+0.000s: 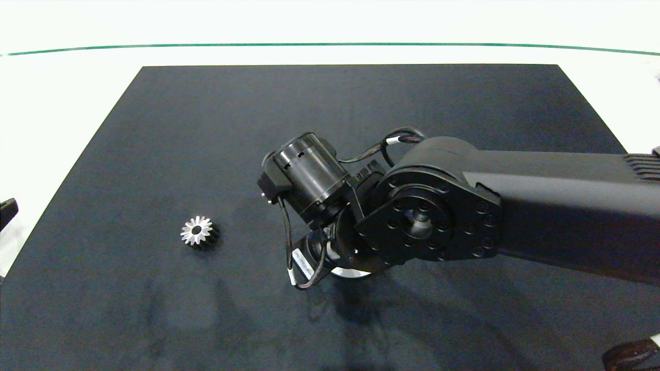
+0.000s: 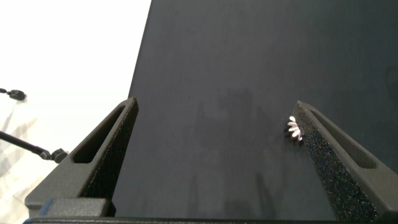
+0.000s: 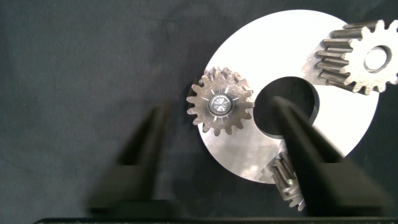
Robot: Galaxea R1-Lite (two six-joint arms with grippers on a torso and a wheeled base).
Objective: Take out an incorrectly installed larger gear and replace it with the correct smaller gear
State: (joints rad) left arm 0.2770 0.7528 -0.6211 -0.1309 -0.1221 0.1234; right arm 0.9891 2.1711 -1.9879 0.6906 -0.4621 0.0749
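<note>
While right arm blocks your head view at frame centre, right gripper (image 3: 217, 155) hovers over round silver plate (image 3: 242, 158), jaws spread, pinching nothing. Smaller gear (image 3: 221, 102) sits on plate pin between fingers; two more gears at plate rim. Larger gear (image 1: 198, 232) lies lower left on black mat (image 1: 361, 103). Left gripper (image 2: 214, 158) spread wide, parked near mat's left edge.

Black mat (image 1: 361, 103) on white table (image 1: 77, 77), green line (image 1: 330, 45) beyond
</note>
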